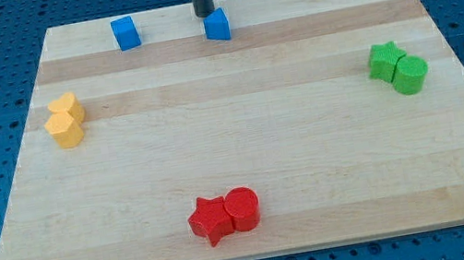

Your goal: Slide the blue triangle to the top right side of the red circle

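Observation:
The blue triangle sits near the view's top edge of the wooden board, just right of centre. My tip stands at its upper left, touching or almost touching it. The red circle lies near the view's bottom centre, touching a red star on its left. The blue triangle is far above the red circle.
A blue cube sits at the top left. Two yellow blocks touch each other at the left edge. A green star and a green cylinder touch at the right. The wooden board lies on a blue perforated table.

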`<action>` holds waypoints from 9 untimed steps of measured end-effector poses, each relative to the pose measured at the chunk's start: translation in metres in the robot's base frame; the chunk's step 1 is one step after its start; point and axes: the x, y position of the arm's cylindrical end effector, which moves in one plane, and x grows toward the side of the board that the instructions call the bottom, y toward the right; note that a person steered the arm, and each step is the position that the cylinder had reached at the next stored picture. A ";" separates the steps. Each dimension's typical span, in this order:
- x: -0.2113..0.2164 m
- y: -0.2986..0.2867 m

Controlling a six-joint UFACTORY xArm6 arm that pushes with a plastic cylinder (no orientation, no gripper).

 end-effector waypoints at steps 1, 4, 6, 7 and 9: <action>0.038 0.007; 0.082 0.021; 0.088 0.027; 0.088 0.034; 0.122 0.062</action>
